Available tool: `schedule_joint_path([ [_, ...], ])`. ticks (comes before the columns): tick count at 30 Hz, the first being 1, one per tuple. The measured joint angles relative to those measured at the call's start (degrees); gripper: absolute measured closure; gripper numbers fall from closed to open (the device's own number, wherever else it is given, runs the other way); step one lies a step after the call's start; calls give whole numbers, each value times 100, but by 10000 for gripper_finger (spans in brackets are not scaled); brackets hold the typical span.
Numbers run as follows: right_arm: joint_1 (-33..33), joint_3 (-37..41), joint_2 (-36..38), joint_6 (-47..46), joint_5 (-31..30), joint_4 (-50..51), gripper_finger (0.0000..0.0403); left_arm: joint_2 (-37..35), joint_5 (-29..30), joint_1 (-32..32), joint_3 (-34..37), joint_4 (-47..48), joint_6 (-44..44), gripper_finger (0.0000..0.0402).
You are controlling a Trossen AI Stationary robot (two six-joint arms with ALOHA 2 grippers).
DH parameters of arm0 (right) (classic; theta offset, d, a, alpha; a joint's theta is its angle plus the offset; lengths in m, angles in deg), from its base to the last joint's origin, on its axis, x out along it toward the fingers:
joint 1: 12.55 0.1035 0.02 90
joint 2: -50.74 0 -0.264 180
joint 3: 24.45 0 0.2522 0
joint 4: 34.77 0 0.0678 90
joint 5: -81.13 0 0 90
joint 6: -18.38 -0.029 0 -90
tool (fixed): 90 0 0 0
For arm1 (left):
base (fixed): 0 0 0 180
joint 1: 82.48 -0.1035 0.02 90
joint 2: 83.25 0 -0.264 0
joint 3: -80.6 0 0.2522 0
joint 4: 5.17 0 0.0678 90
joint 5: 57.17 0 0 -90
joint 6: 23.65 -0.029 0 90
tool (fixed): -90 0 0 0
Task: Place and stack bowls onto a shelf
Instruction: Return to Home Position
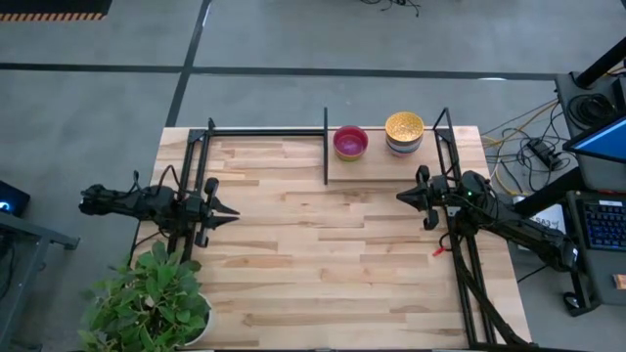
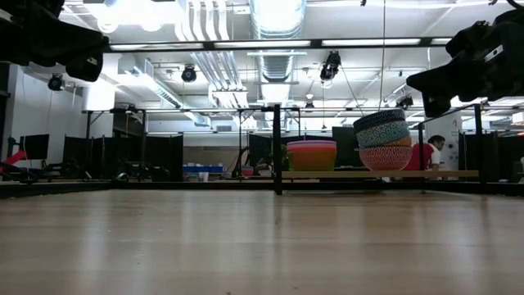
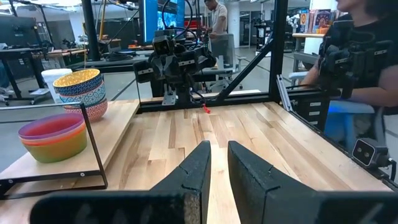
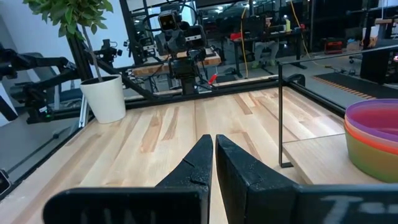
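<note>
Left gripper: jaws nearly closed, with a narrow slit between the two dark fingers; nothing held or touched. It hangs above the left edge of the table. Right gripper: jaws closed almost tip to tip, likewise empty; it hangs above the right side, just in front of the shelf.

Bowls: two nested stacks, both on the shelf at the table's far edge. The plain stack has a purple bowl on top, with red-orange and yellow-green rims below. The patterned stack beside it is taller and topped by a gold bowl. The number of bowls in each stack cannot be told.

One potted plant stands at the near left corner. Surface: pale wood planks within a black frame. Room: a workshop with ceiling strip lights, monitors and a seated person.
</note>
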Motion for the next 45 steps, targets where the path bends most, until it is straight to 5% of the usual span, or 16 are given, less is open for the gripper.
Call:
schedule_joint_path([
  [45,0,4,-28,1,2,-118,391,7,-2,0,-1,2,1,364],
])
